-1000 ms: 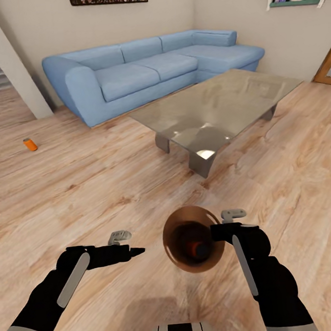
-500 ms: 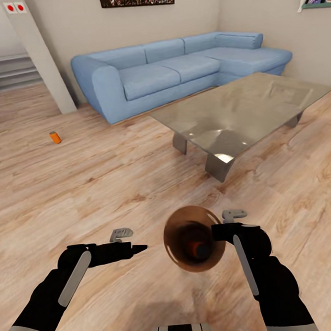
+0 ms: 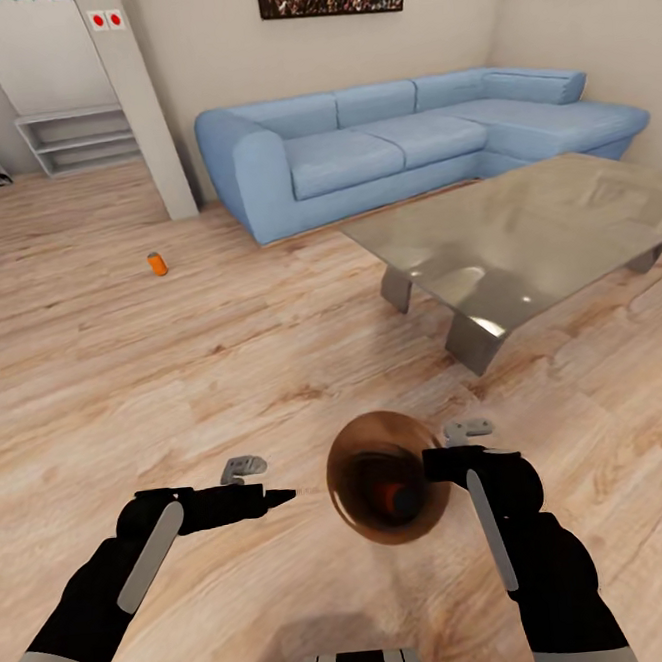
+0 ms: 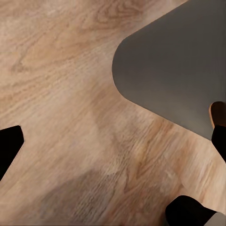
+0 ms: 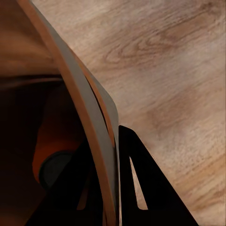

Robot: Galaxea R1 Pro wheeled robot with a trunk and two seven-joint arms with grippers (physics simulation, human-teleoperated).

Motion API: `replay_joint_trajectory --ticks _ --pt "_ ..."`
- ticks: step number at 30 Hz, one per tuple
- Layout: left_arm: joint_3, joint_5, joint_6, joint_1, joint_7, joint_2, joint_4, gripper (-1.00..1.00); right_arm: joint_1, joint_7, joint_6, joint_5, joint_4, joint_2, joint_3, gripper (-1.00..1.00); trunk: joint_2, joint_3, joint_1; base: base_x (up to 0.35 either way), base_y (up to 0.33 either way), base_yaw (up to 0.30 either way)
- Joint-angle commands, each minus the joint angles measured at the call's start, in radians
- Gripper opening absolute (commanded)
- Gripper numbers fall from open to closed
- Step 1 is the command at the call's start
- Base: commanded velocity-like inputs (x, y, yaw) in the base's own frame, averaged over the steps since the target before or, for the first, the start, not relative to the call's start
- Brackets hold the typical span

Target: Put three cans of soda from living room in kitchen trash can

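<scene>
My right gripper (image 3: pixel 430 463) is shut on the rim of the tash can (image 3: pixel 387 479), a small round brown wooden bucket held above the plank floor in front of me. One orange can of soda (image 3: pixel 391 493) lies inside it. In the right wrist view the bucket's thin wall (image 5: pixel 92 123) runs between the dark fingers (image 5: pixel 133 175), and the orange can (image 5: pixel 55 141) lies within. A second orange can (image 3: pixel 157 264) stands on the floor far off to the left, near a white pillar. My left gripper (image 3: pixel 277 497) hangs open and empty left of the bucket. The dark blue can is out of view.
A blue corner sofa (image 3: pixel 405 144) lines the far wall. The shiny low table (image 3: pixel 533 228) stands at the right, ahead of the bucket. A white pillar (image 3: pixel 141 107) and low shelves (image 3: pixel 74 143) are at the far left. Bare plank floor (image 3: pixel 175 385) stretches toward the can.
The camera has swung left, so sofa, table and floor can slide right in the picture. Both arms and the bucket keep their places relative to me.
</scene>
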Motion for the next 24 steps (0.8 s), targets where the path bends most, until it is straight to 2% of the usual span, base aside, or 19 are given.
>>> replay_joint_trajectory --ticks 1,24 --pt "0.0 0.0 0.0 0.0 0.0 0.0 0.0 1.0 0.0 0.003 0.0 -0.019 0.0 0.0 0.0 -1.0 0.0 0.001 0.0 0.0 0.0 0.246" --pt "0.002 -0.003 -0.003 0.0 -0.001 0.002 0.008 1.0 0.0 0.009 -0.004 -0.025 0.0 0.002 0.002 -1.0 0.0 0.008 0.0 0.0 0.0 0.251"
